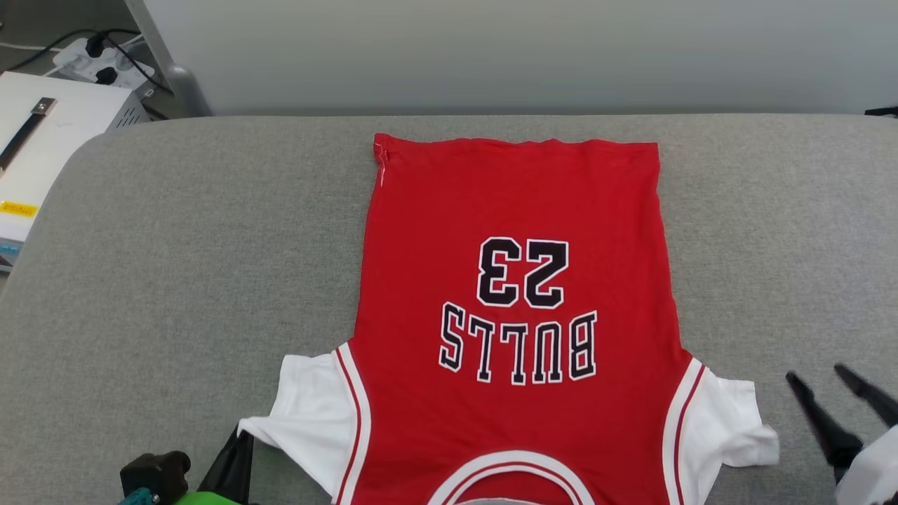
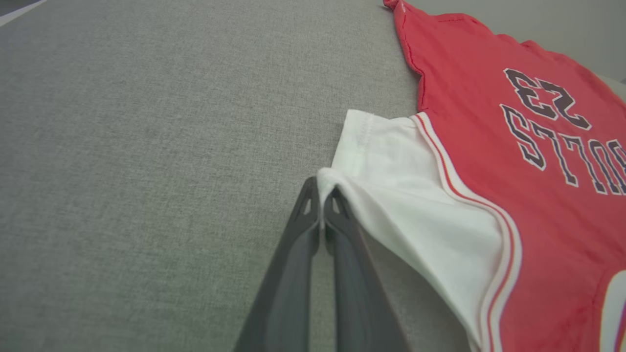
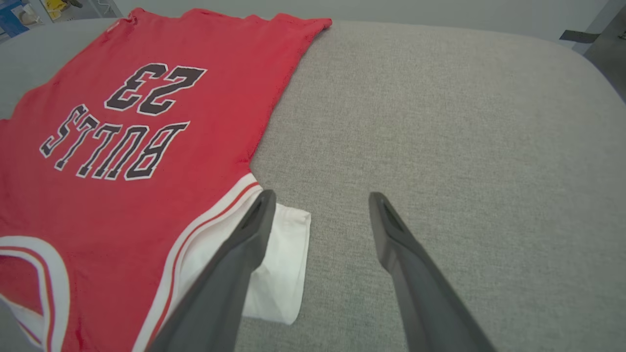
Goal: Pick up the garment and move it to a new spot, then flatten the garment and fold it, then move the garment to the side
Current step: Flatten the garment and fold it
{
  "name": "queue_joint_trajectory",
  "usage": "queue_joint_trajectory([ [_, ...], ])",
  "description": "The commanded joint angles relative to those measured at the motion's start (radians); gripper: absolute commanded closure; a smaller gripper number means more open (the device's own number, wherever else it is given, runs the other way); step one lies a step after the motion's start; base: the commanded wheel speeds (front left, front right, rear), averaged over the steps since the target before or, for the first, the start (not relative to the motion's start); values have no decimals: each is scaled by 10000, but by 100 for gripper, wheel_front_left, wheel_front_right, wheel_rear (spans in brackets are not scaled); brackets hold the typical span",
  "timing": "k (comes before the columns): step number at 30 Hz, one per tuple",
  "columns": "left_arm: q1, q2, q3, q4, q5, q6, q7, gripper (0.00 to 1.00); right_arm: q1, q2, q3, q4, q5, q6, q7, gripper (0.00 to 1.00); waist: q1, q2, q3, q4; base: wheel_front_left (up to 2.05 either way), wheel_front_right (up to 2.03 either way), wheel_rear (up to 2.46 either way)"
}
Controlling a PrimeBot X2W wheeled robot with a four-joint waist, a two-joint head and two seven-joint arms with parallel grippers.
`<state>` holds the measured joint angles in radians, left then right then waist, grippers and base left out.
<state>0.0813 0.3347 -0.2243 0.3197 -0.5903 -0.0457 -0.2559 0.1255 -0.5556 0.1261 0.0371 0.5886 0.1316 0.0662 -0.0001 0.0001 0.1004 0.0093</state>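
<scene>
Work surface: grey woven-fabric padded top with rounded corners (image 1: 175,280), lying flat.
Wall: plain pale grey-green panel (image 1: 526,56) directly behind the far edge.
Upright: slanted grey metal post (image 1: 165,63) at the far left corner.
Side unit: white box-shaped case with black strap handle (image 1: 42,133), left of the top.
Power: white socket strip with black plugs (image 1: 98,59) behind the case.
Clutter: blurred blue and yellow items (image 3: 24,12), possibly shelving.
Light: even, soft.

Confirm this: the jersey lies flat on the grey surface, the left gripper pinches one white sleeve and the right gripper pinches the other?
Wrong on the right gripper: it is open, fingers spread beside the other sleeve, gripping nothing, as the right wrist view shows. The jersey lies flat and the left gripper pinches one sleeve.
</scene>
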Motion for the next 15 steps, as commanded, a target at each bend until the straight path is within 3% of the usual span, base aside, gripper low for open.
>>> queue_joint_trajectory([
  [1,-288,-76,50,-161,130,-4,-59,100,-483,-149,-271,-315,7,-9,43,0,1,-1,287,176,0,0,0],
  [9,-932,-322,44,-1141,607,-1,-59,100,-3660,-733,-1576,-1138,-125,-9,850,0,1,-1,1527,827,0,0,0],
  [15,-1472,-721,-116,-1732,963,-123,-59,100,-6634,-1598,-863,-468,-191,-9,2672,0,1,-1,2612,1434,0,0,0],
])
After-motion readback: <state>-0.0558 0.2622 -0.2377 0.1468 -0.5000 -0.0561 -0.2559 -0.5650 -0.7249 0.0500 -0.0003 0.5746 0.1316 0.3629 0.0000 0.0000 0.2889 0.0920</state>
